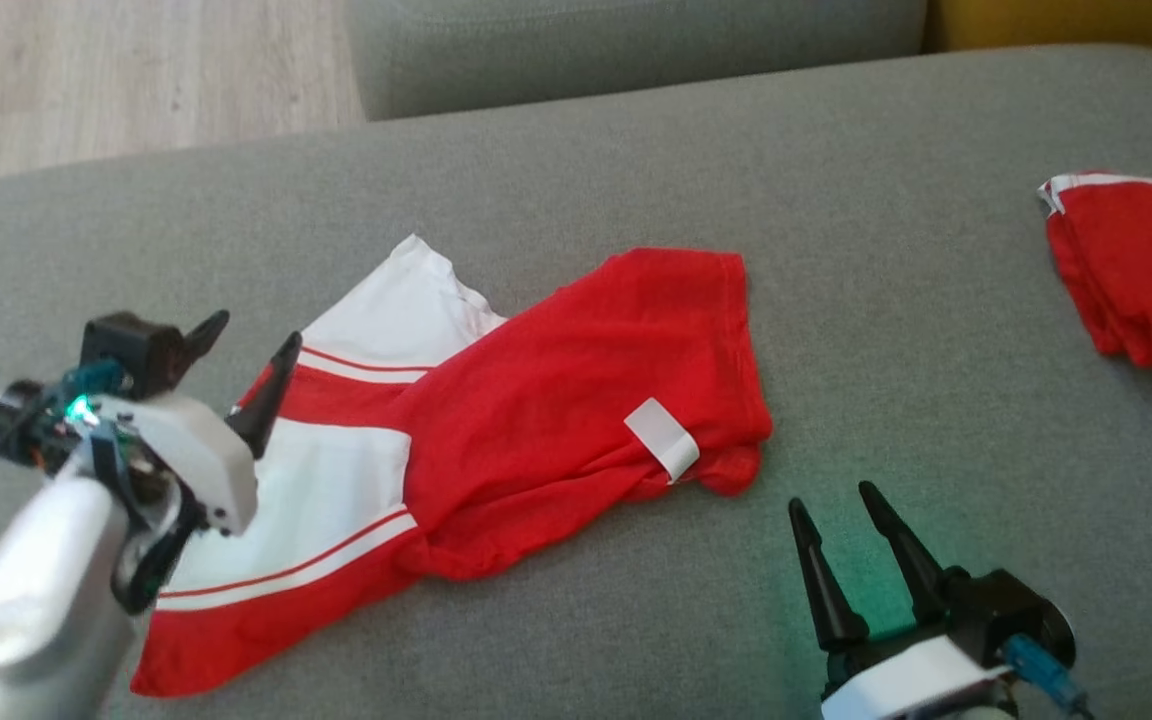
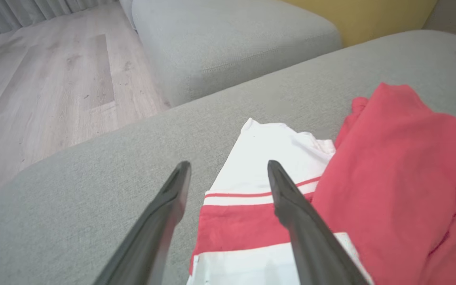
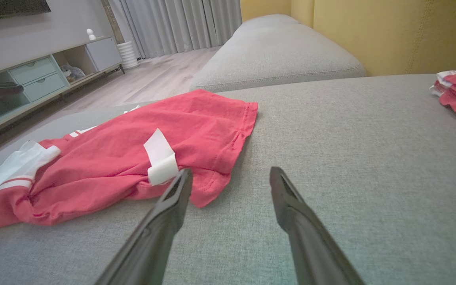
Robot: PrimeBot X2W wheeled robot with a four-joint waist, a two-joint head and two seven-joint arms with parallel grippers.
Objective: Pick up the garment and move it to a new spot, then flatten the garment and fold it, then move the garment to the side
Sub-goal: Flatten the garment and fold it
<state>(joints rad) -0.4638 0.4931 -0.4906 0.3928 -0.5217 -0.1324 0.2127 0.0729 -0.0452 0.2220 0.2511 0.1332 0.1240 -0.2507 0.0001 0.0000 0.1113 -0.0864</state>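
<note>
We judge the task early. The garment (image 1: pixel 536 400) lies rumpled on the sofa cushion (image 1: pixel 886 300), red half bunched over the white-striped half, so it is not flattened, folded or set aside. Whether the first relocation is done, we can't tell. Left pincer (image 1: pixel 256 328) is open and empty, tips straddling the garment's left edge, with the cloth spreading toward 4 o'clock in the head view. Right pincer (image 1: pixel 830 495) is open and empty, with the crumpled red corner near it at about 10 o'clock. A second red garment (image 1: pixel 1136 270) sits at the cushion's 3 o'clock edge.
</note>
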